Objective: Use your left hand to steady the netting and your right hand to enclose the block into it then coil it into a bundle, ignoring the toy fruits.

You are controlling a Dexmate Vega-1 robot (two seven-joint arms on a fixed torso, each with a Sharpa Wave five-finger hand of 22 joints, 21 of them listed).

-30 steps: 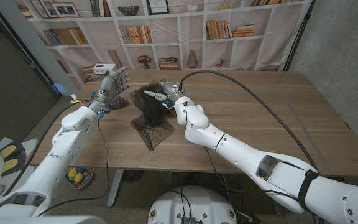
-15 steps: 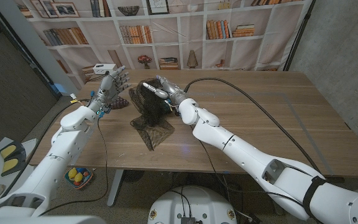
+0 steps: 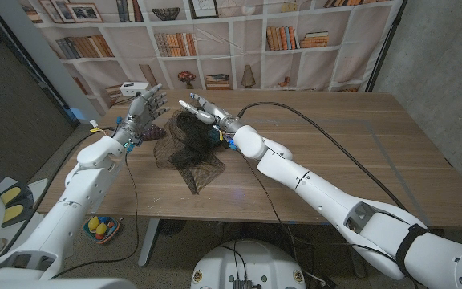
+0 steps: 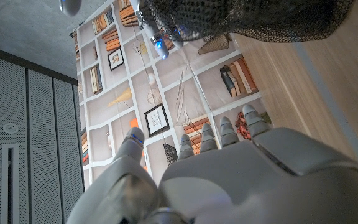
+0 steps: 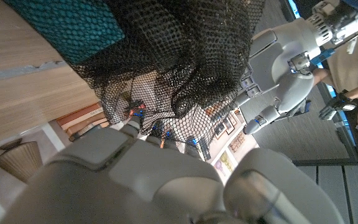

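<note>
The black netting [image 3: 188, 149] lies bunched on the wooden table [image 3: 319, 168], its upper part lifted and draped over the fingers of my right hand [image 3: 204, 111], which reach out toward my left hand. In the right wrist view the netting [image 5: 185, 68] hangs from those fingertips, and a teal block [image 5: 67, 22] shows through the mesh on the table. In the head view the netting partly hides the block. My left hand [image 3: 144, 107] stands open just left of the netting, fingers spread and not touching it. In the left wrist view my left hand [image 4: 229, 168] points toward the netting [image 4: 253, 18].
A white box [image 3: 135, 87] sits at the table's back left corner. A black cable [image 3: 311, 112] arcs over the table to my right arm. A basket of toys [image 3: 101, 227] stands on the floor below the left edge. A person [image 5: 353, 68] is visible beyond my left arm.
My right hand has risen and stretched its fingers toward the left hand, lifting the netting and spreading it wider to the left. The left hand has hardly moved.
</note>
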